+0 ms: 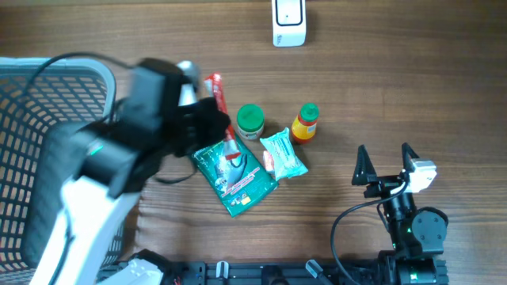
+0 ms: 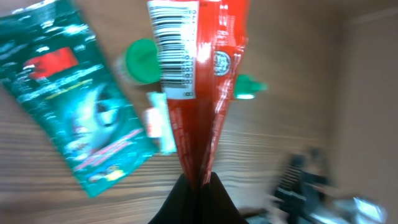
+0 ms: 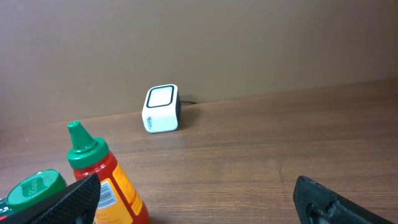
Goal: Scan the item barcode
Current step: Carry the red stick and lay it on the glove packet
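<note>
1. Brown wood-grain tabletop (image 1: 444,79) below, plain dull wall behind.
2. Just above the clutter at mid-left: slim red plastic sachet (image 2: 199,106), white barcode label (image 2: 176,50) turned toward the wrist camera, well apart from the small white box-shaped scanner (image 1: 288,22) at the far edge.
3. Clamped near its middle by the left gripper (image 2: 200,183), jaws closed tight on the film; right gripper (image 1: 384,150) spread wide, holding nothing, near the front right.
4. Likely troubles:
   - slipping or swinging from so thin a pinch;
   - creasing of the floppy film across the bars, spoiling the read;
   - label facing away from the scanner window unless turned;
   - clipping the orange squeeze bottle with green cap (image 1: 305,124) or the green-lidded jar (image 1: 250,120) on the way over.
5. Count: one sachet, one scanner, one bottle, one jar, one dark green foil pouch (image 1: 236,174), one pale mint packet (image 1: 283,153), one grey wire basket (image 1: 24,119), two grippers.
</note>
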